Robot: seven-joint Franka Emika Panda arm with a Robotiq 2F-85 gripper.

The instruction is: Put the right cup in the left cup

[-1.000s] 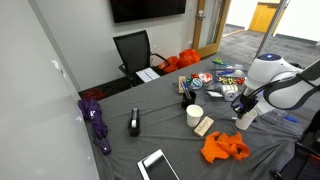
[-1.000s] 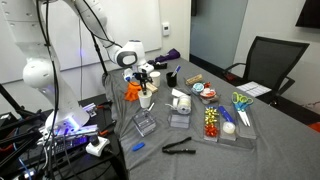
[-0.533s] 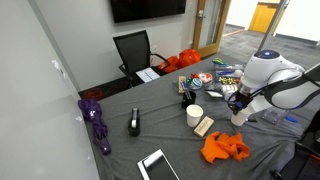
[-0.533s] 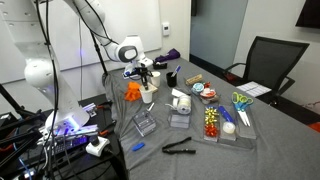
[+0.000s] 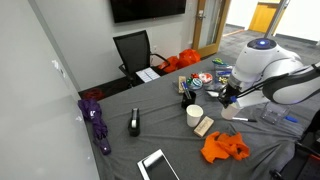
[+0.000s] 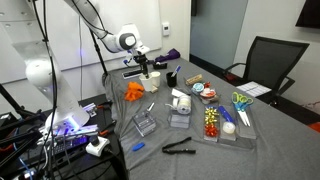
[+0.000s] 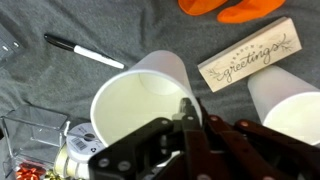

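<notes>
My gripper (image 7: pixel 190 125) is shut on the rim of the right cup (image 7: pixel 135 100), a plain white tapered cup, with one finger inside it. It holds the cup tilted, above the grey tablecloth. In both exterior views the gripper (image 5: pixel 228 97) (image 6: pixel 146 70) hangs above the table with the cup (image 6: pixel 148 85) under it. The left cup (image 5: pixel 194 115), an identical white cup, stands upright on the cloth. It also shows in an exterior view (image 6: pixel 181 101) and at the right edge of the wrist view (image 7: pixel 295 112).
A wooden "greetings" block (image 7: pixel 248 55) (image 5: pixel 204 126) lies between the cups. Around them are an orange cloth (image 5: pixel 224 147), a pen (image 7: pixel 83 52), a black object (image 5: pixel 135 123), a tablet (image 5: pixel 157 165), a purple umbrella (image 5: pixel 97 122) and clear organisers (image 6: pixel 225 125).
My gripper has risen from the table with the right cup in it and shifted toward the left cup. The left cup has not moved.
</notes>
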